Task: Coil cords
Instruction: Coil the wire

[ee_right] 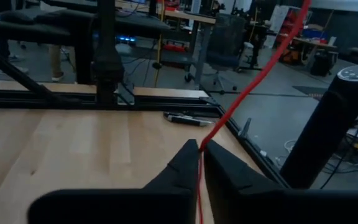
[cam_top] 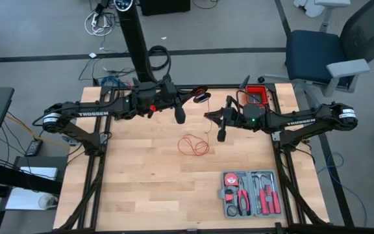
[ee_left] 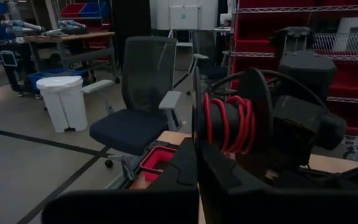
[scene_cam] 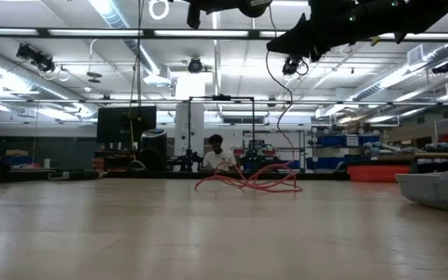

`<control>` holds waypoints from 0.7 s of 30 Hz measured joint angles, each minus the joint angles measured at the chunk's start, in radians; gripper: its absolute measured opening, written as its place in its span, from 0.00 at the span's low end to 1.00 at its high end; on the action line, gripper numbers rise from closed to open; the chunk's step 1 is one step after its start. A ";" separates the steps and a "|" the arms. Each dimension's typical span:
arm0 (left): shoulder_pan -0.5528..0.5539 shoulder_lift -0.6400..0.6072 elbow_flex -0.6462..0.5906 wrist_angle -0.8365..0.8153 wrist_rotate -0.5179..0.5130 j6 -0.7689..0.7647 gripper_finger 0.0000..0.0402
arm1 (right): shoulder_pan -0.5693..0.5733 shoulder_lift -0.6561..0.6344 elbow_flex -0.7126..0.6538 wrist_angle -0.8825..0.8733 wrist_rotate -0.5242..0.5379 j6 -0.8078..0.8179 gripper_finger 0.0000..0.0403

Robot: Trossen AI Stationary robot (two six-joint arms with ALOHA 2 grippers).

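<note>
Red cord (cam_top: 193, 144) lies as a small loose tangle near the middle of the wooden table (cam_top: 141, 188) in the overhead view, with a thin strand rising toward the two grippers that hang above the far half of the table. The left gripper (cam_top: 180, 117) sits left of the tangle and the right gripper (cam_top: 221, 134) just right of it; a black spool (cam_top: 202, 97) with red windings hangs between the arms near the far edge, and a grey tool case (cam_top: 250, 193) rests well apart at the near right. From table height, the cord (scene_cam: 247, 181) shows as low pink loops lying on the surface, both arms dark overhead, a seated person far behind. The left wrist camera shows what the others do not: several turns of cord (ee_left: 229, 124) already wound on the spool, held up by the left gripper (ee_left: 197, 163), whose fingers are pressed together on the spool's thin rim. The right wrist camera shows the right gripper (ee_right: 201, 155) pinching a taut strand (ee_right: 253, 84), a grip too fine to read from above. The likely risks are that the thread-thin cord slips from the pinch, or that the loose loops snag and knot if it is pulled quickly.
</note>
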 joint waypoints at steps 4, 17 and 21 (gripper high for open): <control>0.000 0.000 0.000 0.000 0.000 0.000 0.00 | 0.004 0.000 0.000 0.007 -0.020 -0.008 0.01; 0.000 0.040 0.000 0.047 0.003 -0.037 0.00 | 0.011 0.055 0.100 -0.018 0.033 0.019 0.00; -0.006 0.094 0.000 0.096 -0.014 -0.080 0.00 | 0.029 0.129 0.187 -0.055 0.098 0.015 0.00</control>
